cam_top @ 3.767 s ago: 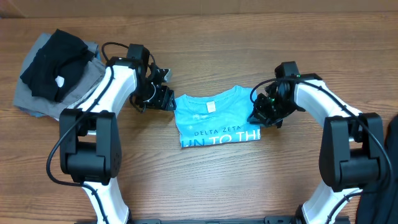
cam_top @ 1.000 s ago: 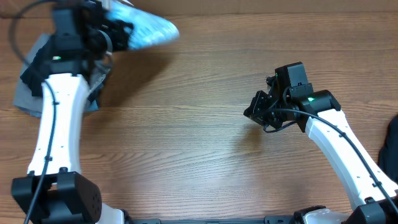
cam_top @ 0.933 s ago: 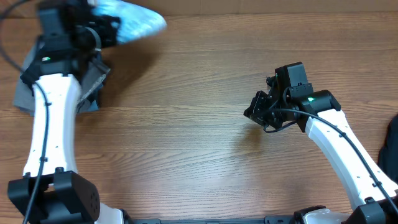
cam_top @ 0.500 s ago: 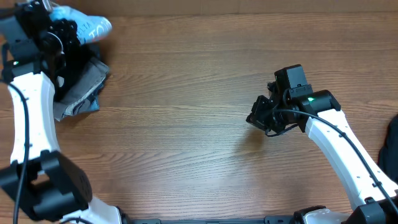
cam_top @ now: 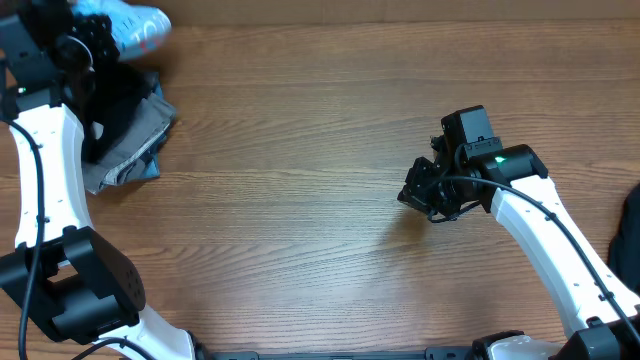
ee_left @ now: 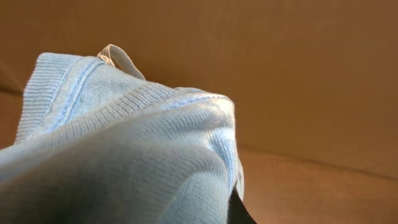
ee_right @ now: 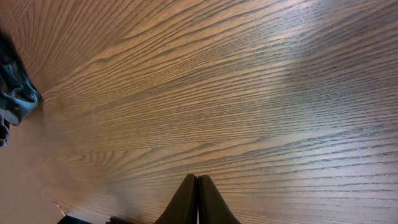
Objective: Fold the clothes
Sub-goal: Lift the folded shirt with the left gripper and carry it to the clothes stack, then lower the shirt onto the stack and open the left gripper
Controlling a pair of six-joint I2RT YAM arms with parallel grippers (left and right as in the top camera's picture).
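Observation:
The light blue T-shirt [cam_top: 138,30], bunched with white lettering showing, hangs at the table's far left corner with my left gripper [cam_top: 92,38] shut on it, above the back of a pile of black and grey clothes [cam_top: 125,135]. In the left wrist view the shirt [ee_left: 124,149] fills the lower left of the frame, its white tag [ee_left: 117,57] is up top, and one dark fingertip [ee_left: 240,213] peeks out below. My right gripper [cam_top: 424,192] hovers right of centre over bare wood, and its fingers [ee_right: 198,193] are shut with nothing between them.
A dark garment [cam_top: 630,235] lies at the table's right edge. Part of a dark cloth [ee_right: 13,99] also shows at the left edge of the right wrist view. Wood-grain table [cam_top: 300,200] spans the space between the two arms.
My left arm has swung the blue shirt further left and back, from beside the pile to over its far corner. The right gripper has risen and stays shut.

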